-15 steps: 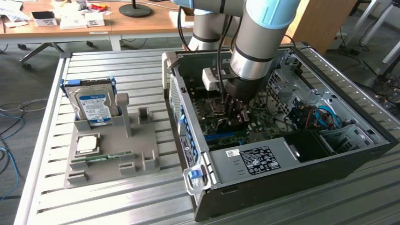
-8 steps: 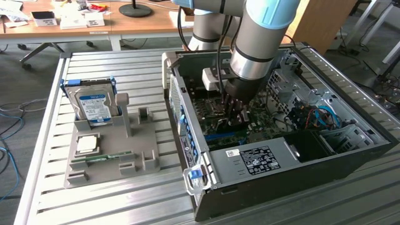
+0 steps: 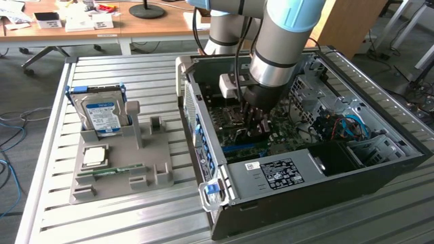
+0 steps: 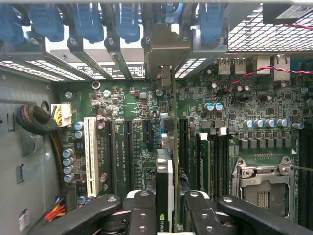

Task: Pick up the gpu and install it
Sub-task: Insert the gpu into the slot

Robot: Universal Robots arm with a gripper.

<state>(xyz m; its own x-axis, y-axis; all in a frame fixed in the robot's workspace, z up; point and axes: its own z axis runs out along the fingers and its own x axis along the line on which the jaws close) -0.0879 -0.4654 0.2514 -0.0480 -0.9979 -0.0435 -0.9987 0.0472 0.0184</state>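
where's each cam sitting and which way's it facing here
Exterior view: off the arm, above and beside the slatted metal table, looking down into the open black computer case; the grey and blue arm reaches in.
Wrist view: on the wrist, facing the green motherboard; black gripper holds the thin gpu edge-on.
Shared: the motherboard, the gripper.

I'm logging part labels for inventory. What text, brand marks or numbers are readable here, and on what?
No text reads clearly.
gpu held edge-on by the gripper: a pale logo on its edge, too blurred to read.
power supply: white sticker print, too small.
hard drive: blue label, unreadable.
motherboard: white lettering beside the slots, too small.
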